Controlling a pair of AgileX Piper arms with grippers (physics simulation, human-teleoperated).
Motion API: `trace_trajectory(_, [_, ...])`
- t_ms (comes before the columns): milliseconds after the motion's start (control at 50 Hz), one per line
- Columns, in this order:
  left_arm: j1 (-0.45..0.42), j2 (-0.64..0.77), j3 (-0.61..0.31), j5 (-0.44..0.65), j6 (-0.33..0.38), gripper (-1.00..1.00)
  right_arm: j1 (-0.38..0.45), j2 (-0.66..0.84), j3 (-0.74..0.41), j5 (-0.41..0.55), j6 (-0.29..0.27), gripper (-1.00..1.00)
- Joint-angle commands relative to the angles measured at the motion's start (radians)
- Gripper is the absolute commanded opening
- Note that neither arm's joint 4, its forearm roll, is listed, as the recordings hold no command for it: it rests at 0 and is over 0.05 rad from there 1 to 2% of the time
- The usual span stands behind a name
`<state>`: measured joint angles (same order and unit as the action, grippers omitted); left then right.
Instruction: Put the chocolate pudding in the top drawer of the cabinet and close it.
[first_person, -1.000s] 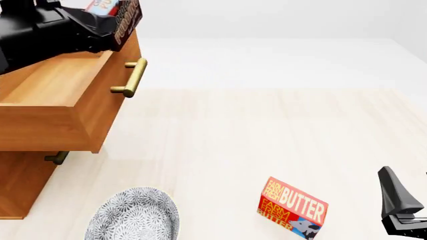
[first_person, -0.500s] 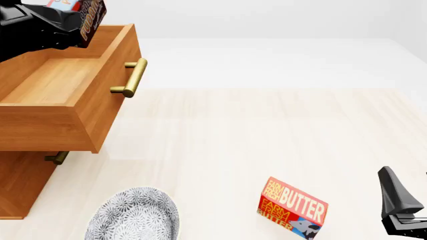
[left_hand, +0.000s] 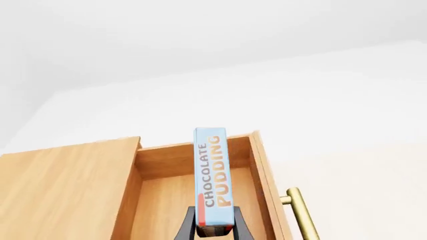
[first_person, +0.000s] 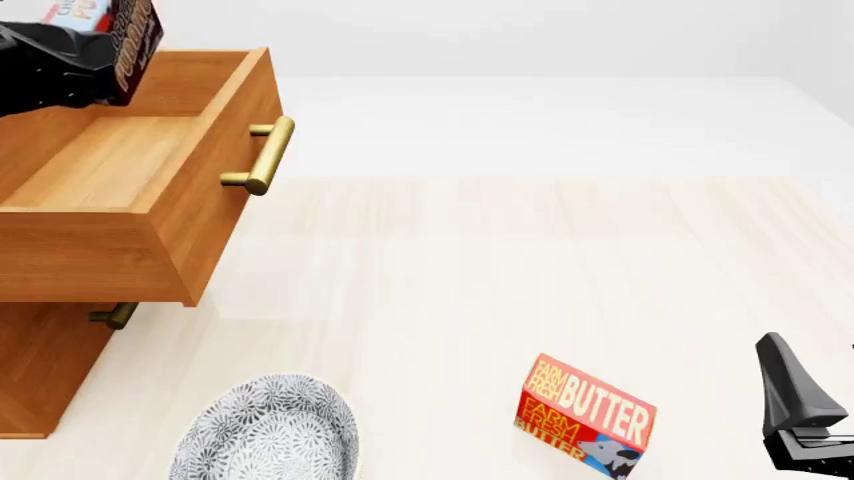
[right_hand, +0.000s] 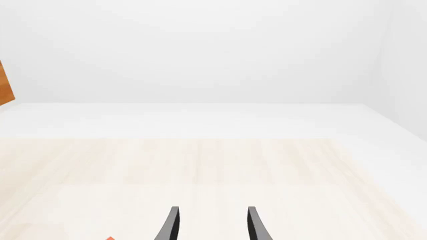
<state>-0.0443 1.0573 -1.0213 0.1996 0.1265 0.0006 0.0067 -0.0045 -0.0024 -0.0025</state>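
Clamped in the left claw (left_hand: 213, 231), the thin blue-topped chocolate pudding box (left_hand: 213, 177) has travelled back over the open orange-brown wooden top drawer (first_person: 127, 165) toward the worktop's left edge, ready for lowering; right claw (right_hand: 211, 224) idles apart.

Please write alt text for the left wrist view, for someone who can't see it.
The left tool grips a chocolate pudding box by its near end, holding it above the pulled-out top drawer of the wooden cabinet. The drawer's brass handle shows at one side, with pale floor and white wall beyond.
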Motion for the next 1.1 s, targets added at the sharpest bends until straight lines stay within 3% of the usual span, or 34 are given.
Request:
trace_trajectory(20, [0.031, -0.033, 0.026, 0.026, 0.003, -1.00, 0.000, 0.000, 0.000, 0.000, 0.000, 1.00])
trace_trajectory(480, [0.076, -0.070, 0.082, 0.055, -0.011, -1.00, 0.000, 0.000, 0.000, 0.000, 0.000, 1.00])
trace_trajectory(1100, [0.103, 0.007, 0.063, 0.059, -0.012, -1.00, 0.000, 0.000, 0.000, 0.000, 0.000, 1.00])
